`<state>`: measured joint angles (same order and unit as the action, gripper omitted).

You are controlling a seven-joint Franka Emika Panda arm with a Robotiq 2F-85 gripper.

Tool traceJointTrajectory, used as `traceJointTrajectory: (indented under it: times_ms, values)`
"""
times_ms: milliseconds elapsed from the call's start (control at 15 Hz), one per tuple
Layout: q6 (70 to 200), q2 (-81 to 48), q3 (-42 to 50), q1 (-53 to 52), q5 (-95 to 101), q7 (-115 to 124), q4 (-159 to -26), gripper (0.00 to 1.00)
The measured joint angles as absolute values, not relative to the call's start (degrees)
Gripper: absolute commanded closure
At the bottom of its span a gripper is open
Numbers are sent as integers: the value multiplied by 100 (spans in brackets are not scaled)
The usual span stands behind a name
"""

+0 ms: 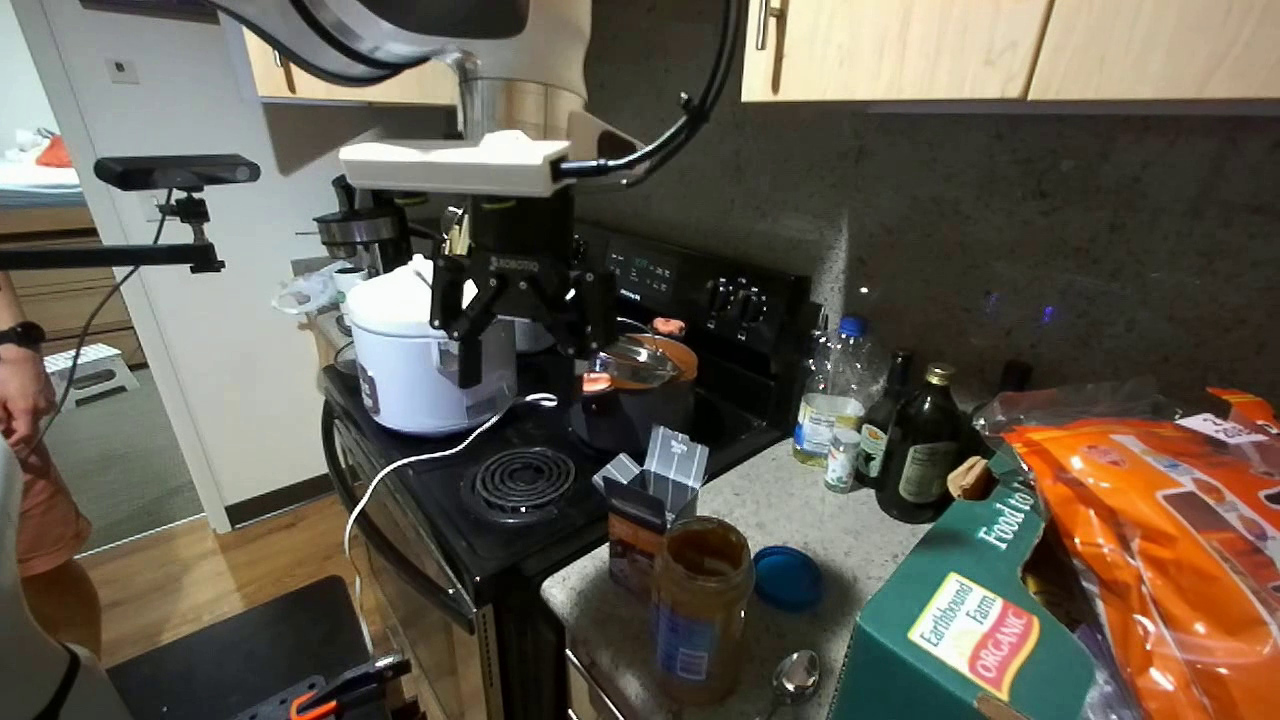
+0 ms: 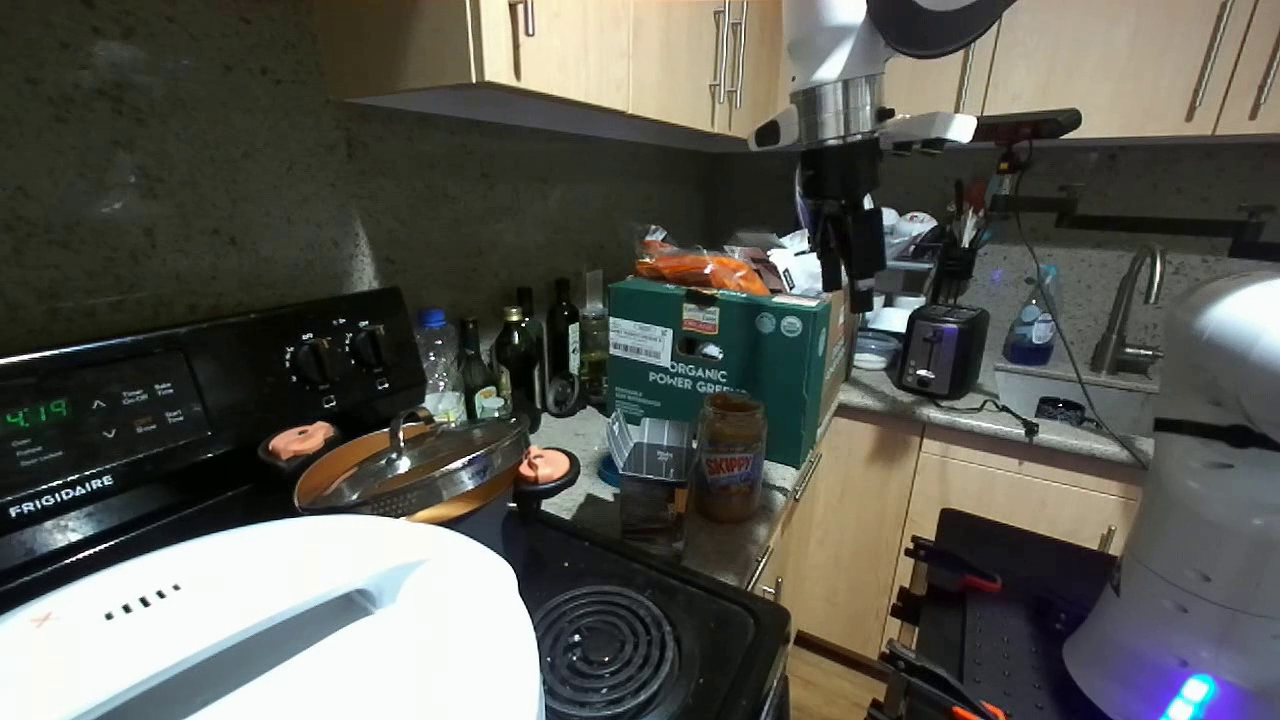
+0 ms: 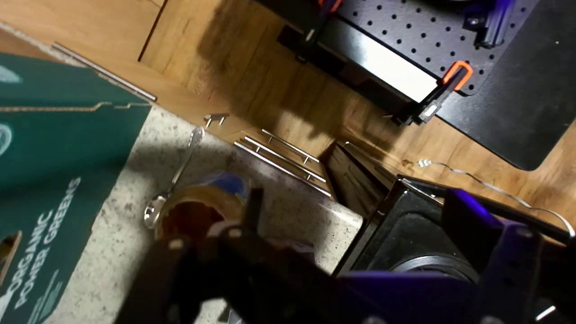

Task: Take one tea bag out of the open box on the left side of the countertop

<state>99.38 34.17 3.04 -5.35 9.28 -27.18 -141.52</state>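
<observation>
Small dark cardboard box with pale grey-blue flaps (image 1: 640, 510): upright on the grey speckled stone tabletop (image 1: 765, 500), at the end beside the black coil-burner stove (image 1: 500, 550), flaps splayed upward, presumably to let a tea bag be drawn from above; contents not visible. Tall see-through jar with blue label and brown contents (image 1: 702, 610): just beside the box (touching or merely close, it cannot be told), uncapped, a round blue plastic-looking lid (image 1: 787, 578) lying near, probably for use with the shiny metal spoon (image 1: 797, 677); it likely narrows the approach from that side. Large green cardboard carton with white lettering (image 2: 745, 350): beyond the jar, evidently a bin for the crinkled orange plastic bag (image 1: 1150, 520) at its top, not the box wanted. Black two-fingered gripper (image 1: 528, 370): well above the tabletop, pointing down, fingers (image 1: 470, 362) spread far apart with nothing held, a stance that suits reaching around a thin edge. No tea bag in sight, so the task appears barely begun; next calls for a slow descent over the box, since a brushed flap could tip it.
</observation>
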Motion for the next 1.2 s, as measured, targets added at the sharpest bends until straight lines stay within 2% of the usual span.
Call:
traceJointTrajectory:
  times_ms: [333, 1200]
  values:
    - [10485, 2992, 412, -725, 1017, -3482, -13939, 0]
    - [10553, 1644, 306, -873, 111, -3968, -12693, 0]
